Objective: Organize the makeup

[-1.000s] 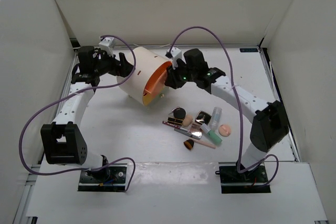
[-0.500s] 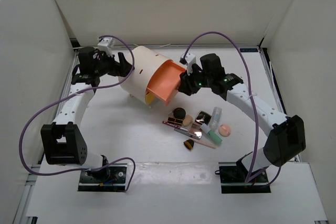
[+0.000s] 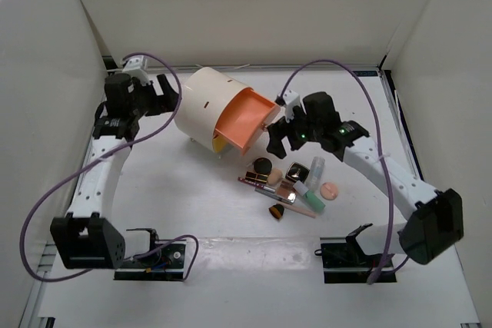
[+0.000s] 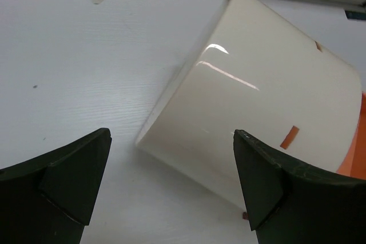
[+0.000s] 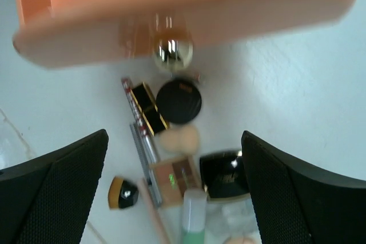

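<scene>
Makeup (image 3: pixel 290 183) heaped right of centre, toward the surface's (image 3: pixel 192 213) near edge; print on black round compact (image 5: pixel 178 101) too blurred to read. Left gripper (image 4: pixel 171 164) spread beside cream cylinder (image 4: pixel 257 101); right gripper (image 5: pixel 174 164) spread above the heap, near orange drawer (image 5: pixel 171 4).

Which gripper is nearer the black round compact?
Right. The right gripper hovers open just beyond the black round compact, by the orange drawer. The left gripper sits beside the cream cylinder, well away.
</scene>
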Controlling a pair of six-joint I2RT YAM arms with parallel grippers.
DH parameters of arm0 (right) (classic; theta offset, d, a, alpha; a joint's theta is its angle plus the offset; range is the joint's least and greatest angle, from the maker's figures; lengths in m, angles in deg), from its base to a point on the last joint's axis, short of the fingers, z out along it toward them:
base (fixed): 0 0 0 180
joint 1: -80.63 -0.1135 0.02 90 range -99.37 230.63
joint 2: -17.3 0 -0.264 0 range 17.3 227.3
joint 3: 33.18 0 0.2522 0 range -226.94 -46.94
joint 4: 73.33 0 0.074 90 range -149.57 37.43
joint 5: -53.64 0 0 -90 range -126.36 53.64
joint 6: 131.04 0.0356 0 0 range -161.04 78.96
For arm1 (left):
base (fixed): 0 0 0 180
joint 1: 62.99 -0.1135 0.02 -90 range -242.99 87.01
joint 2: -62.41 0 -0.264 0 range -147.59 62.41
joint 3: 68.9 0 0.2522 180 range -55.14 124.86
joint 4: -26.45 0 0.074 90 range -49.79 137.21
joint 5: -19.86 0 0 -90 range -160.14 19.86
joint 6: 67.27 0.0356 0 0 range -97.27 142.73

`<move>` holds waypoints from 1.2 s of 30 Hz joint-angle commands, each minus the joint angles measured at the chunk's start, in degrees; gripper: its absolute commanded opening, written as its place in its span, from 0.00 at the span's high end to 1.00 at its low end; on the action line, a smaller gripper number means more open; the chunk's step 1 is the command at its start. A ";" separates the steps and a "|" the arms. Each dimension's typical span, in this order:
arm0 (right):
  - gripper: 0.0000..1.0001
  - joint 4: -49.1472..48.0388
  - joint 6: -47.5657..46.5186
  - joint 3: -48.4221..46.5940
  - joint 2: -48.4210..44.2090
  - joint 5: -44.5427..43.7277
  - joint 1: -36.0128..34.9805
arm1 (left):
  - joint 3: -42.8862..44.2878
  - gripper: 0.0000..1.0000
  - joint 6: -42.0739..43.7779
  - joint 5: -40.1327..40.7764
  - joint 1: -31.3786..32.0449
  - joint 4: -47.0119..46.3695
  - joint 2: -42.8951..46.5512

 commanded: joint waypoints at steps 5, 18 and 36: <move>0.09 9.39 8.02 10.04 -13.03 -8.60 -1.06 | -2.28 0.02 -14.30 16.84 0.21 11.44 14.47; 0.29 6.25 24.20 22.98 -16.21 -21.70 -16.70 | -12.22 0.02 -17.83 22.11 3.46 27.97 25.37; 0.48 -4.39 61.46 22.62 -1.63 -58.43 -28.48 | -12.67 0.02 -15.11 9.98 3.46 29.73 30.29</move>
